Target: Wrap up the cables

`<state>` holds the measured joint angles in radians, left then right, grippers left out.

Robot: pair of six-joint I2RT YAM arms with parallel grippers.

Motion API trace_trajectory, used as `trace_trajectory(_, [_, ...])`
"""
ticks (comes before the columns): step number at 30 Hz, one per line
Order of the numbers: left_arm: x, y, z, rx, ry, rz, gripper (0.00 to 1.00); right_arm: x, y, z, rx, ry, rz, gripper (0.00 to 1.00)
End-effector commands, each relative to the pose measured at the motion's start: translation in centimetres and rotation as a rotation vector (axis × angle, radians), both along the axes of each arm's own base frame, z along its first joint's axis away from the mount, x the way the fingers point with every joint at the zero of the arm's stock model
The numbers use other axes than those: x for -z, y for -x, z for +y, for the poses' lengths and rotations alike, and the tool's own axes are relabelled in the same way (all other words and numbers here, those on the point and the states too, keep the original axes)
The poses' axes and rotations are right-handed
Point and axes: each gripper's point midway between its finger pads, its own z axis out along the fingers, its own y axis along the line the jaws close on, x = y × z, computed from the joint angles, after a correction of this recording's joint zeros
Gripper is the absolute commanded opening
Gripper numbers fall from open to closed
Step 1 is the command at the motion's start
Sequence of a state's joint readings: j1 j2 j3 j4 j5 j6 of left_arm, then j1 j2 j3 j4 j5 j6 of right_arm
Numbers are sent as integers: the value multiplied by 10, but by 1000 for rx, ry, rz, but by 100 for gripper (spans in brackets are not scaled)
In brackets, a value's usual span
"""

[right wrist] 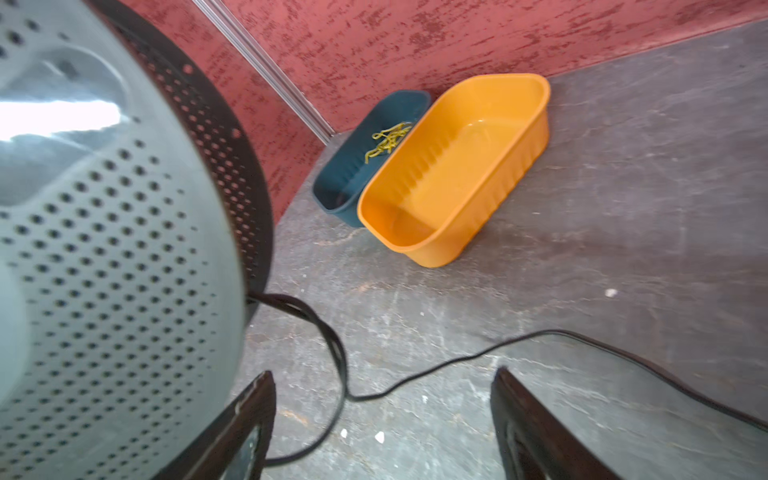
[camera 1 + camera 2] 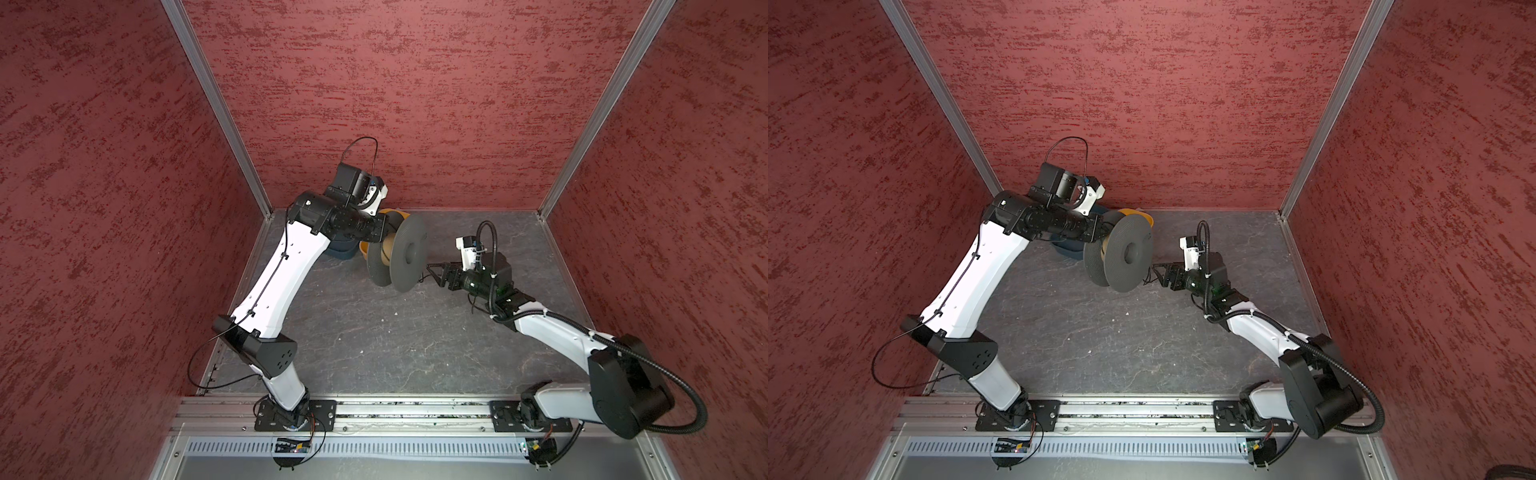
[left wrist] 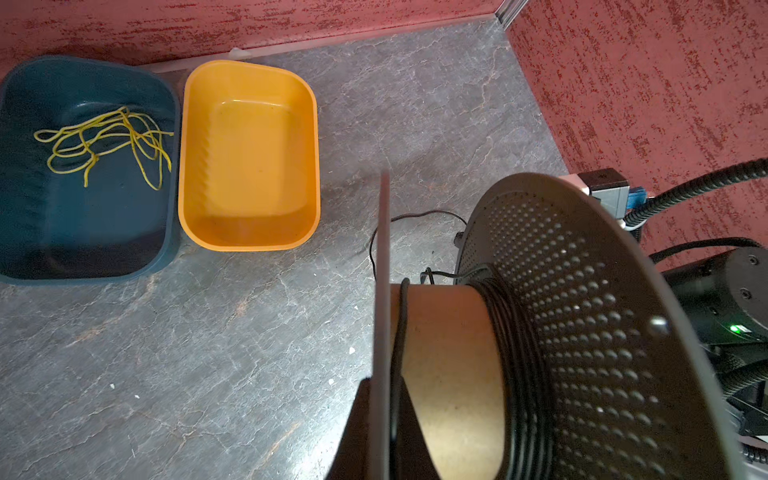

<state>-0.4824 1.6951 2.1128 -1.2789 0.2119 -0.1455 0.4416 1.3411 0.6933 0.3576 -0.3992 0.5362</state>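
The right gripper (image 1: 382, 374) has its jaws wide apart and empty, just beside the spool (image 1: 104, 249). The left gripper (image 3: 384, 390) is clamped on the spool's flange. The black cable (image 3: 519, 353) is wound around the spool's core, and its loose tail trails from the spool onto the table (image 3: 208, 353).

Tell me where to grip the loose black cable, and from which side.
Grip the slack stretch of the cable lying on the table, just clear of the spool. Best come down from above with the open right end effector, straddling it crosswise: the cord is thin and flat on the surface.
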Motion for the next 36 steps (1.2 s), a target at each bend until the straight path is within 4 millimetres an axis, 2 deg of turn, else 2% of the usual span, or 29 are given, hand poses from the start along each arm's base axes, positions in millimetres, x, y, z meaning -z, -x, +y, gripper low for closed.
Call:
trace_trajectory(1, [-26, 0, -2, 3, 84, -71, 1, -8, 6, 14, -35, -85, 17, 82])
trace_trajectory(7, [-29, 1, -2, 7, 101, -89, 1, 18, -2, 24, -23, -5, 102, 82])
trace_trajectory(10, [-31, 1, 0, 5, 110, -95, 1, 22, 1, 32, -48, 17, 119, 82])
trace_trajectory(11, [-31, 1, 0, 4, 111, -95, 1, 34, 1, 36, -52, 32, 146, 82])
trace_trajectory(17, [-33, 0, 2, 0, 122, -104, 1, 55, 5, 52, -71, 68, 199, 81])
trace_trajectory(22, [-38, -2, 11, -34, 140, -133, 1, 76, 2, 43, -12, 126, 235, 81])
trace_trajectory(31, [-67, 6, 29, -97, 211, -244, 1, 125, -9, 29, 85, 252, 338, 80])
trace_trajectory(36, [-76, 11, 43, -145, 208, -293, 1, 140, -13, 17, 146, 306, 356, 80])
